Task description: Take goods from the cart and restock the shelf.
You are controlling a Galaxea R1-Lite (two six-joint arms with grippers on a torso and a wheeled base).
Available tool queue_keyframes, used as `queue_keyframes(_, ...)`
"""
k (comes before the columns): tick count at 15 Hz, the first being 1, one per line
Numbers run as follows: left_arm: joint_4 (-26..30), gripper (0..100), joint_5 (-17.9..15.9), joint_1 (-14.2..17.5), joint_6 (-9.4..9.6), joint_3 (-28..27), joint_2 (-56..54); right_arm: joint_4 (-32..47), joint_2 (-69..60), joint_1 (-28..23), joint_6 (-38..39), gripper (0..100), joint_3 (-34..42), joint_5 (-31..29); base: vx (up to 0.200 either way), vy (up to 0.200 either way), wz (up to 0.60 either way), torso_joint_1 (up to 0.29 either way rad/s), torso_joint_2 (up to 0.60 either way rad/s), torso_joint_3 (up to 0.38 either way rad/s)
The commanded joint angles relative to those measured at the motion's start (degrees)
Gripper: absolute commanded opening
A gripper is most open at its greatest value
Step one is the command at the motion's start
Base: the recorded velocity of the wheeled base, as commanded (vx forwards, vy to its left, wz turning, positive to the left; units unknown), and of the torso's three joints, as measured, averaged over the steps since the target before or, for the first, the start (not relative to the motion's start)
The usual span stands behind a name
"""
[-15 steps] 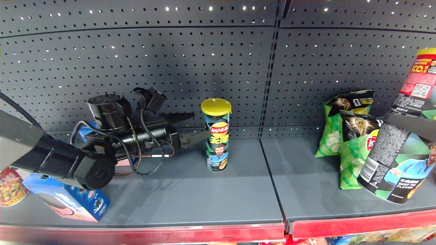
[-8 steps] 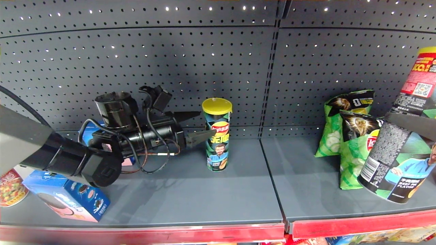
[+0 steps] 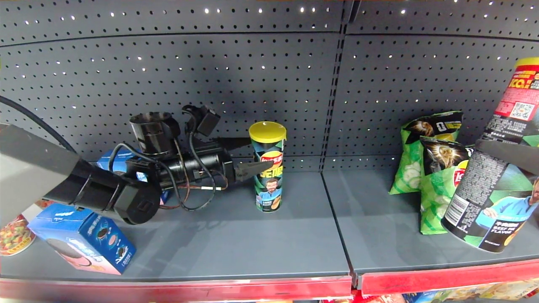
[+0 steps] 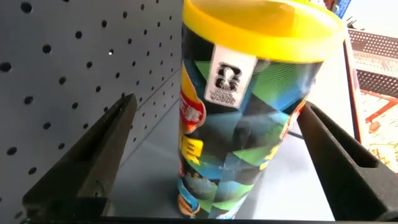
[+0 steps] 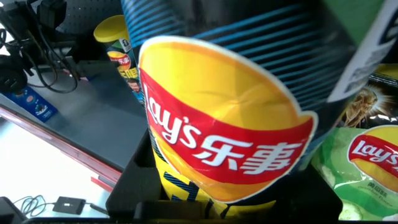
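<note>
Centrally, a yellow-lidded can (image 3: 268, 168) stands upright on the grey shelf (image 3: 252, 240), near the pegboard (image 3: 252, 75) at the back. The left gripper (image 3: 257, 154) lies level at the can's upper half, its jaws spread wide with one finger on either side; in the left wrist view the pegboard-side finger is clearly apart from the can. To the right, a second can (image 3: 484, 202) is tilted, clamped in the right gripper (image 5: 227, 186); whether its base touches the shelf cannot be told. Two green bags (image 3: 429, 168) lean just behind it. At the left front lie a blue box (image 3: 84, 244) and a bowl (image 3: 14, 235).
</note>
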Motion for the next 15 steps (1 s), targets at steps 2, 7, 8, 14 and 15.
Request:
queue_keyframes(2, 0.0, 100, -1.0, 0.3, -0.12, -1.6, 1.4, 0.0, 0.2, 0.0, 0.0, 0, -0.1, 0.0, 0.000, 0.000, 0.00, 0.000, 0.00, 0.000)
queue_keyframes(7, 1.7, 100, -3.8, -0.1, -0.29, -6.6, 4.6, 0.0, 0.4, -0.1, 0.0, 0, 0.2, 0.2, 0.000, 0.000, 0.00, 0.000, 0.00, 0.000)
queue_keyframes(8, 3.1, 100, -3.8, -0.5, -0.29, -7.6, 4.7, 0.0, 0.5, -0.2, 0.0, 0, 0.2, 0.2, 0.000, 0.000, 0.00, 0.000, 0.00, 0.000)
queue_keyframes(14, 8.6, 100, -3.9, -1.8, -0.29, -13.3, 4.7, 0.0, 0.7, -1.1, 0.0, 0, 0.2, 0.2, 0.000, 0.000, 0.00, 0.000, 0.00, 0.000)
queue_keyframes(15, 8.6, 100, -3.9, -2.4, -0.29, -13.2, 5.0, 0.0, 0.6, -1.3, 0.0, 0, 0.2, 0.2, 0.000, 0.000, 0.00, 0.000, 0.00, 0.000)
